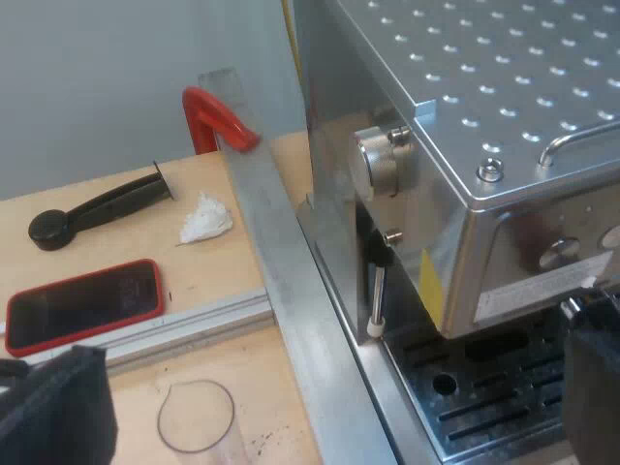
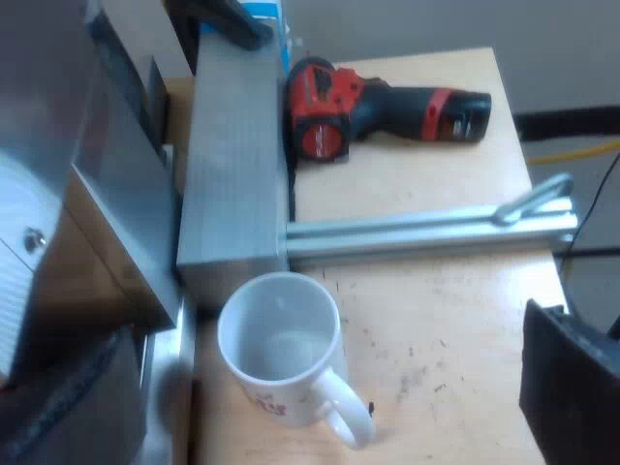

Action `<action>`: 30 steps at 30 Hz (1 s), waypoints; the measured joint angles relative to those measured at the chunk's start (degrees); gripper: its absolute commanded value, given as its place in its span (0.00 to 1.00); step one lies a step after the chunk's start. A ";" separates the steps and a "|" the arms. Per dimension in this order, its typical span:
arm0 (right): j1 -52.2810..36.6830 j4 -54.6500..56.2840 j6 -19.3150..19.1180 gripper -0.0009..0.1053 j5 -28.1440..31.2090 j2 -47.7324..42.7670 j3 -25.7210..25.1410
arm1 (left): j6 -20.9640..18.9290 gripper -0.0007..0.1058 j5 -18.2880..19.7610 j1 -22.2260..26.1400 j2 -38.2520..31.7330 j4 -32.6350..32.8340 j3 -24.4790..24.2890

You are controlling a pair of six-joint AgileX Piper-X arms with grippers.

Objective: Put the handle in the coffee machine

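Left pincer [image 1: 320, 387], wide open and empty, near one espresso machine [image 1: 504, 145] and one measuring glass [image 1: 197, 418]; right pincer [image 2: 325, 392] likewise, over one mug [image 2: 281, 334], red print unreadable.

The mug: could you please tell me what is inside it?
Nothing visible inside the mug: its white far wall and bottom look bare. The near rim covers the inner wall below it.

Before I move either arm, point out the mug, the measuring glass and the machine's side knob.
mug [image 2: 281, 339]: right wrist view, inside of the cup.
measuring glass [image 1: 197, 418]: left wrist view, middle of its open mouth.
side knob [image 1: 376, 167]: left wrist view, its ribbed metal body.
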 measured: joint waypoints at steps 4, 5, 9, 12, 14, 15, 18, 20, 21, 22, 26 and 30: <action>-12.38 1.42 -1.49 0.77 -7.09 -3.23 2.82 | 0.26 0.90 -0.57 0.00 -2.10 0.21 0.35; -14.26 1.56 -1.46 0.77 -7.08 -4.45 3.97 | 1.11 0.90 -0.69 0.00 -3.11 0.26 0.62; -15.78 1.84 -1.97 0.77 -7.66 -9.88 7.07 | 3.32 0.90 -0.70 0.00 -7.85 0.46 2.82; -15.78 1.84 -3.10 0.77 -8.11 -14.91 9.17 | 3.46 0.90 -0.70 0.00 -11.85 0.62 5.01; -15.78 1.84 -3.09 0.77 -8.08 -19.98 10.92 | 3.71 0.90 -0.70 0.00 -15.58 1.36 7.11; -15.78 1.84 -3.09 0.77 -8.08 -21.26 11.40 | 3.74 0.90 -0.70 0.00 -16.51 1.59 7.71; -15.78 1.97 -3.30 0.77 -8.08 -27.01 13.74 | 3.90 0.90 -0.70 0.00 -20.77 3.26 10.45; -15.78 1.96 -3.43 0.77 -8.08 -31.41 15.40 | 4.06 0.90 -0.70 0.00 -23.99 5.58 12.75; -15.78 1.96 -3.43 0.77 -8.08 -32.58 15.85 | 4.06 0.90 -0.70 0.00 -24.80 6.12 13.28; -15.78 1.96 -3.43 0.77 -8.08 -34.37 16.65 | 4.06 0.90 -0.70 0.00 -25.32 6.58 13.45; -15.78 2.19 -3.43 0.77 -8.08 -39.73 18.88 | 4.13 0.90 -0.70 0.00 -29.10 11.06 15.42; -15.78 4.90 -3.43 0.77 -8.08 -44.46 20.66 | 4.13 0.90 -0.70 0.00 -31.04 17.82 15.84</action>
